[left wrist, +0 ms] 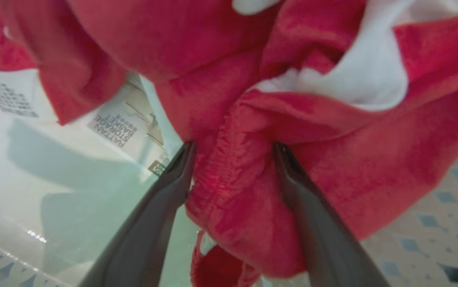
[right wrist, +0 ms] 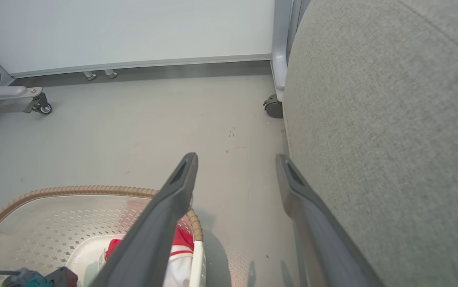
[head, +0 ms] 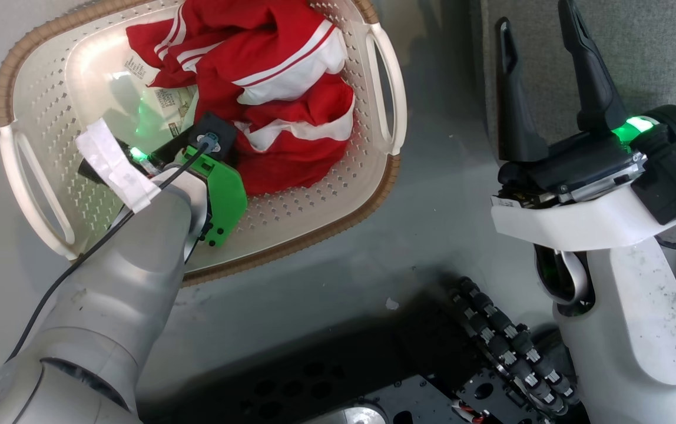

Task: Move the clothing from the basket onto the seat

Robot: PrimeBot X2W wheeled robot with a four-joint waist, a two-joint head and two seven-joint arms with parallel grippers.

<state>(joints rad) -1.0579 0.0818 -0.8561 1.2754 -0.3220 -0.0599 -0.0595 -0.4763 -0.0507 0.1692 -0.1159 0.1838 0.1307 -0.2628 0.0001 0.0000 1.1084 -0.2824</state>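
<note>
Fingers of the left gripper stand spread wide, with a bunched fold of the soft red, white-striped clothing between them, not pinched. The garments lie heaped in the cream-white perforated plastic basket with its brown woven-look rim, which sits on the grey floor. The right gripper, also wide open and empty, hangs beside the large grey woven-fabric seat, to the basket's right.
</note>
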